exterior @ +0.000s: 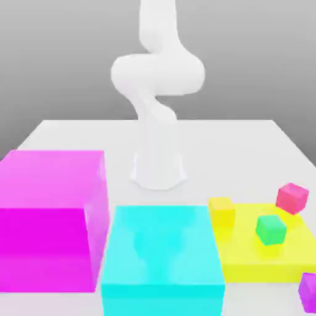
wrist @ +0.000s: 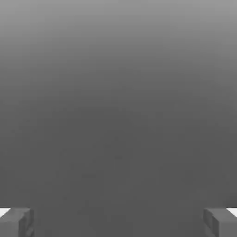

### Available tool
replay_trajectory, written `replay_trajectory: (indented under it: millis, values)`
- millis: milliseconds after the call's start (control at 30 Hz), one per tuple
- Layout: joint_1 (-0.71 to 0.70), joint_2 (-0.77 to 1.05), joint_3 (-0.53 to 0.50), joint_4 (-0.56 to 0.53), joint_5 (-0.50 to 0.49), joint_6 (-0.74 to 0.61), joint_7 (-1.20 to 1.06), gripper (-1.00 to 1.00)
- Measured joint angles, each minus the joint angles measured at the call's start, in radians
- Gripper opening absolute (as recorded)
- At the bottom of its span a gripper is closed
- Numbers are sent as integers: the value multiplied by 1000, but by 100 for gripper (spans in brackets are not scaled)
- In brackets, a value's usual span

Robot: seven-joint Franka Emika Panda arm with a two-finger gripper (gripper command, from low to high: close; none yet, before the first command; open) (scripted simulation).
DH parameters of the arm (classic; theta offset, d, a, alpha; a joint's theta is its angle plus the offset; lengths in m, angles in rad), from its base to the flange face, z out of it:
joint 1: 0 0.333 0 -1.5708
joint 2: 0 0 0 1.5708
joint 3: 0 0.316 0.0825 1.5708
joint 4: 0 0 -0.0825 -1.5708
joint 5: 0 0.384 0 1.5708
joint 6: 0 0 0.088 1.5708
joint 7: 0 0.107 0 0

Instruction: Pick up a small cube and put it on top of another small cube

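Observation:
Four small cubes sit at the exterior view's right. A yellow cube [exterior: 222, 210] and a green cube [exterior: 271, 229] rest on a flat yellow slab [exterior: 259, 262]. A pink cube [exterior: 292, 198] lies at the slab's far right edge, and a purple cube [exterior: 308, 290] sits on the table at the near right corner. The white arm [exterior: 157, 74] rises from its base [exterior: 159, 173] and leaves the picture at the top. In the hand view my gripper [wrist: 118, 222] is open, its fingertips [wrist: 16, 222] far apart, with plain grey between them.
A tall magenta block [exterior: 52, 216] stands at the exterior view's left. A lower cyan block [exterior: 162, 259] stands beside it in the front middle, touching the yellow slab. The white table [exterior: 234, 142] stretches behind them around the arm's base.

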Motion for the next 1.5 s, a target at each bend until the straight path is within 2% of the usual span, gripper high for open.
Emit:
replay_trajectory:
  millis: [333, 600, 833, 1100, 1233, 1267, 1500]
  values:
    - [-70, 364, 227, 34, -141, 65, 288, 0]
    - [-47, 659, 339, 63, -290, 111, 542, 0]
    - [39, 903, 355, 85, -368, 160, 727, 0]
    - [139, 1142, 380, 102, -344, 249, 862, 0]
    - [208, 1285, 307, 136, -412, 348, 926, 0]
    - [218, 1304, 295, 141, -423, 362, 934, -100]
    - [216, 1299, 298, 139, -418, 360, 931, -100]
